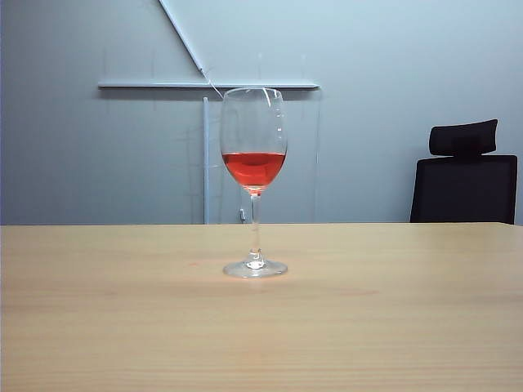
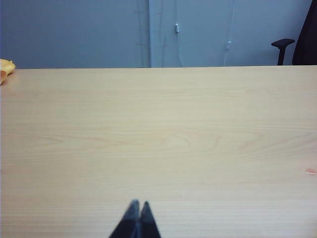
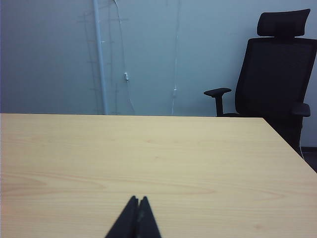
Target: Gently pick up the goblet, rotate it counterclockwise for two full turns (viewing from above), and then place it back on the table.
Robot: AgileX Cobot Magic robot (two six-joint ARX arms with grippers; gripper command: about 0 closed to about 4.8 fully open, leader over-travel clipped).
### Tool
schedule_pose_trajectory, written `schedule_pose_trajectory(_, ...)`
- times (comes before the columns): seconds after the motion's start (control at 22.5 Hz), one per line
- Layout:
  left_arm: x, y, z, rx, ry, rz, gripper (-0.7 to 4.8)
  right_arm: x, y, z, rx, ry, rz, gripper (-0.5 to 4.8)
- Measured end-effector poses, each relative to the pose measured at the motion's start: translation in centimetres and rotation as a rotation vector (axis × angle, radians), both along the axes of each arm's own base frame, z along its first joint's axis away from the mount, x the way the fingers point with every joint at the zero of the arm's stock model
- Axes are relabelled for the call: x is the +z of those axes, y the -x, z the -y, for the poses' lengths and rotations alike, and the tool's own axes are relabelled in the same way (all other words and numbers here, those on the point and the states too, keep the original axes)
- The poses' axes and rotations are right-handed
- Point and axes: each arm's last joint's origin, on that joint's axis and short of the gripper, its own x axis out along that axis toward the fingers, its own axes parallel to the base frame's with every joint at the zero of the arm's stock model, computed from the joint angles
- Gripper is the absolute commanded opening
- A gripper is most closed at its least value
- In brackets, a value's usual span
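Note:
The goblet (image 1: 254, 184) stands upright in the middle of the table (image 1: 392, 318) in the exterior view, a clear stemmed glass with red liquid in its bowl. Nothing touches it, and neither arm shows in that view. My left gripper (image 2: 139, 203) is shut with nothing in it, its dark tips pressed together low over bare table (image 2: 158, 139). My right gripper (image 3: 138, 198) is likewise shut and holds nothing, over bare table (image 3: 148, 158). Neither wrist view shows the goblet.
A black office chair (image 3: 277, 74) stands beyond the table's far right corner, also seen in the exterior view as the chair (image 1: 463, 175). A small yellow object (image 2: 6, 68) lies at the table's far edge in the left wrist view. A grey wall runs behind.

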Motion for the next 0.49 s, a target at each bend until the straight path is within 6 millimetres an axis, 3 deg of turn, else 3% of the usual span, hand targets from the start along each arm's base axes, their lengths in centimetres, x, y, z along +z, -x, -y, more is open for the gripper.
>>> schedule_pose_trajectory(0.49, 0.00, 0.00, 0.06, -0.006, 0.000, 0.000, -0.05, 0.04, 0.01, -0.01, 0.002, 0.000, 0.004, -0.06)
